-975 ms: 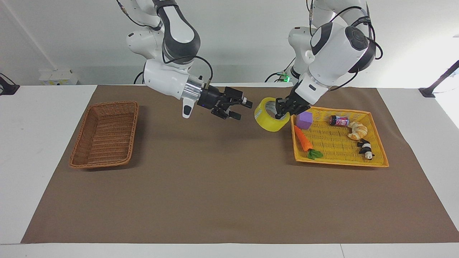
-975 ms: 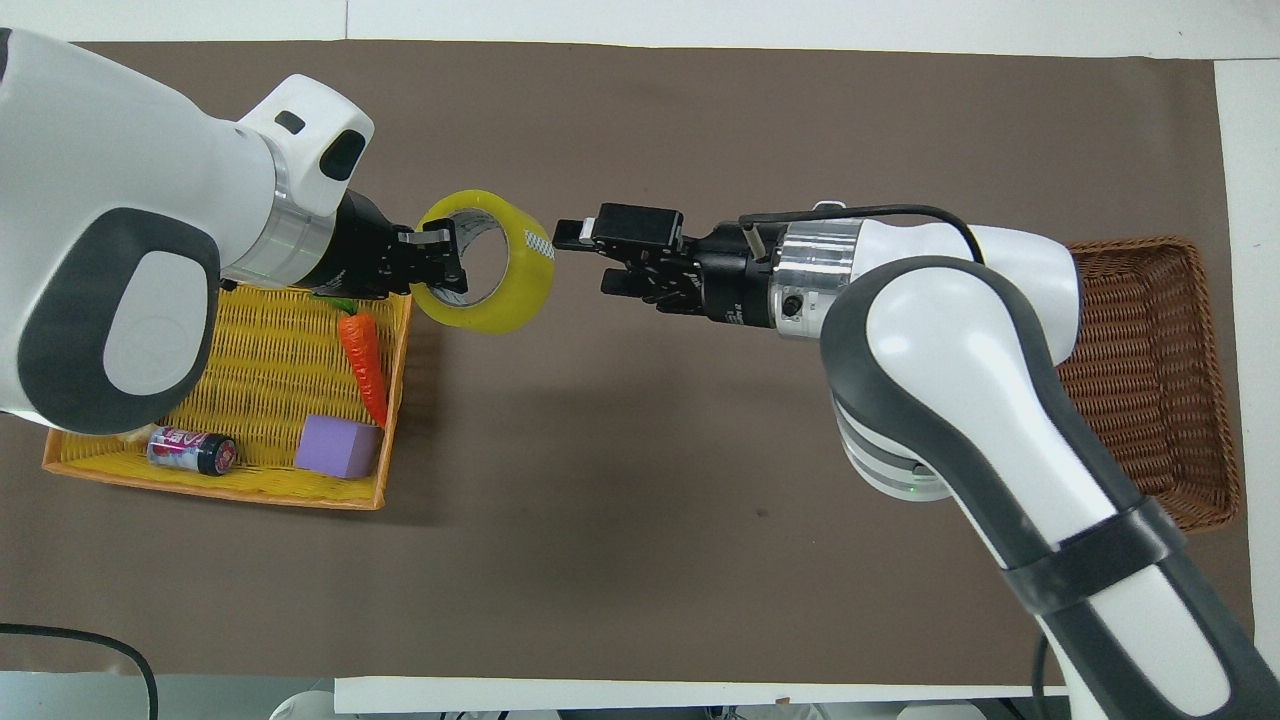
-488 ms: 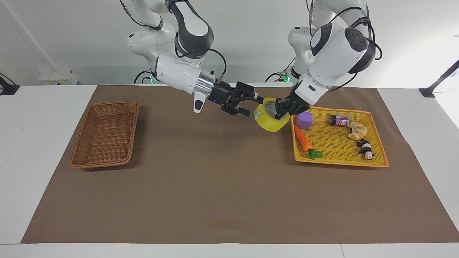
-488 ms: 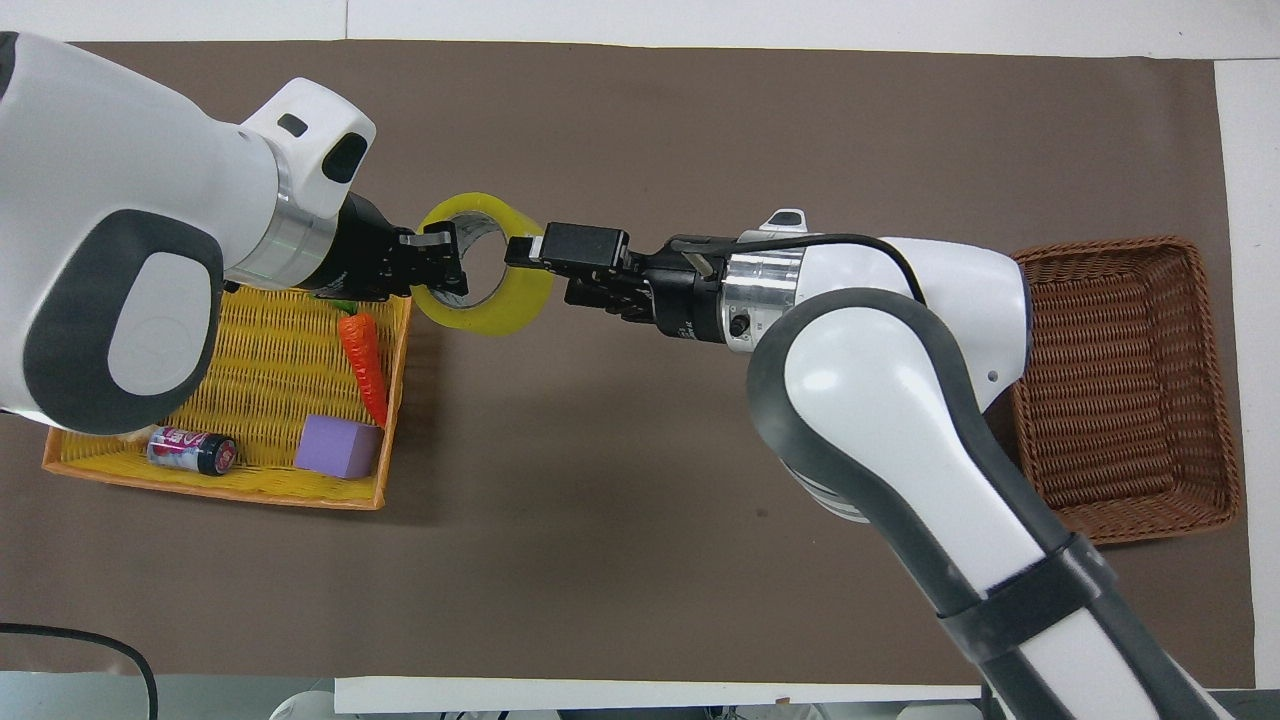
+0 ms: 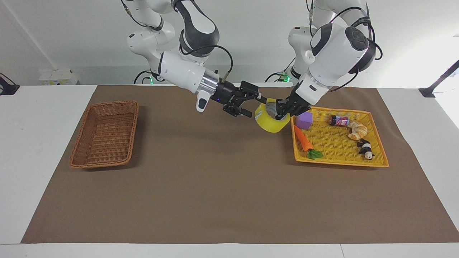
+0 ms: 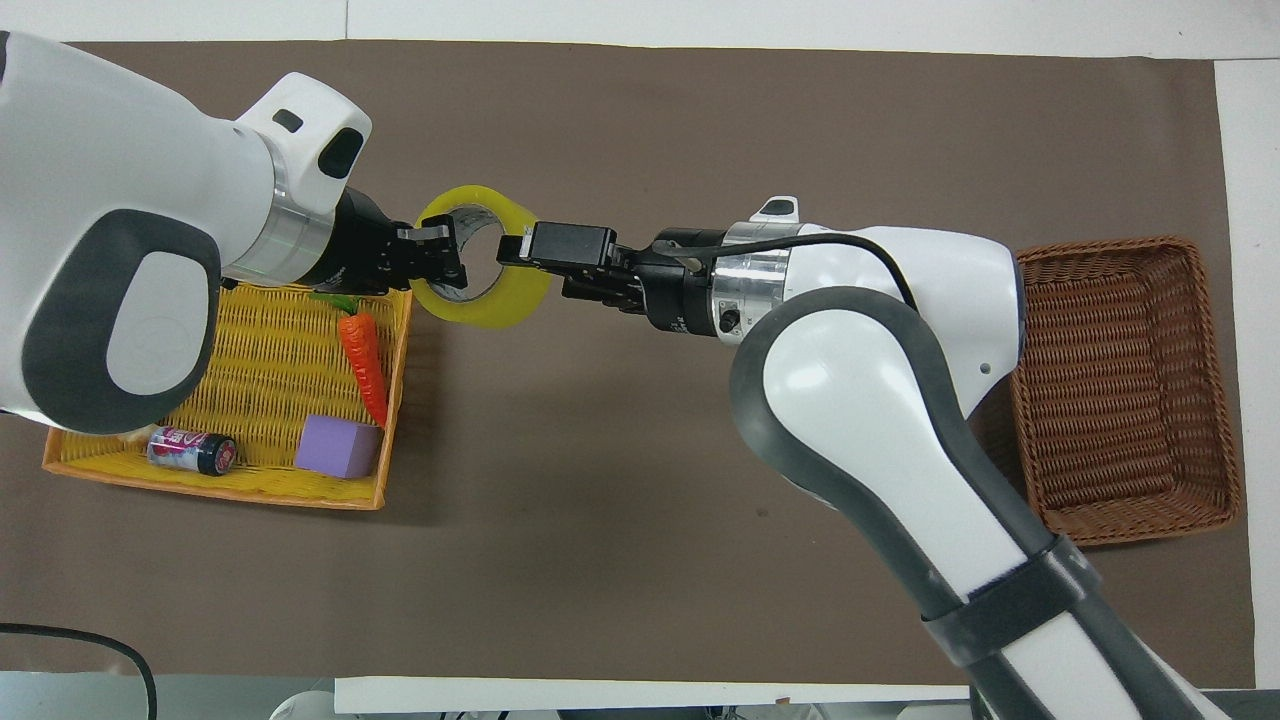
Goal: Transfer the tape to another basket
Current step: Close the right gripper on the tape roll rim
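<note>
Facing the robots: left gripper [image 5: 280, 110] clamps the tape [image 5: 271, 119] wall, roll airborne beside the yellow tray [image 5: 376, 152]. Right gripper [image 5: 254, 105], jaws wide, straddles the roll's opposite wall; contact unclear. Basket [image 5: 105, 133] sits on the right arm's side.

Overhead: right gripper [image 6: 520, 262] hides part of the tape [image 6: 487, 302]; left gripper [image 6: 440, 262] grips it.

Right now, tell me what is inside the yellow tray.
In the yellow tray: a carrot, a purple block, a small can, a croissant and a panda toy. From overhead, the left arm covers part of the tray.
</note>
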